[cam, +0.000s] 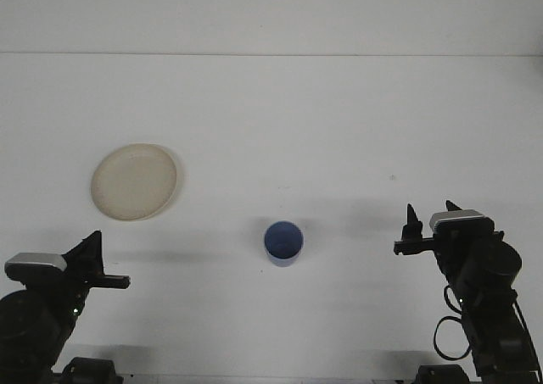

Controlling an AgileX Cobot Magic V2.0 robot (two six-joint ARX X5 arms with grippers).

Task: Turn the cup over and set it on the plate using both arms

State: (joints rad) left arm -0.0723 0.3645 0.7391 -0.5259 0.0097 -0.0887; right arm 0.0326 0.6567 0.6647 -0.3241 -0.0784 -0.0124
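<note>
Front view: blue cup sits untouched between both arms, cream plate bare ahead of left gripper, apparently closed; right gripper parted, empty; nothing done.

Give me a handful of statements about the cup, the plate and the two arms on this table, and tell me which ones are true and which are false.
1. The blue cup stands on the table, apart from the plate. True.
2. The plate lies on the robot's right side. False: it lies on the left, ahead of the left gripper.
3. The right gripper has its jaws open with nothing between them. True.
4. The left gripper is holding the cup. False: it is well clear of the cup and touches nothing.
5. The plate carries a second cup. False: nothing sits on it.
</note>
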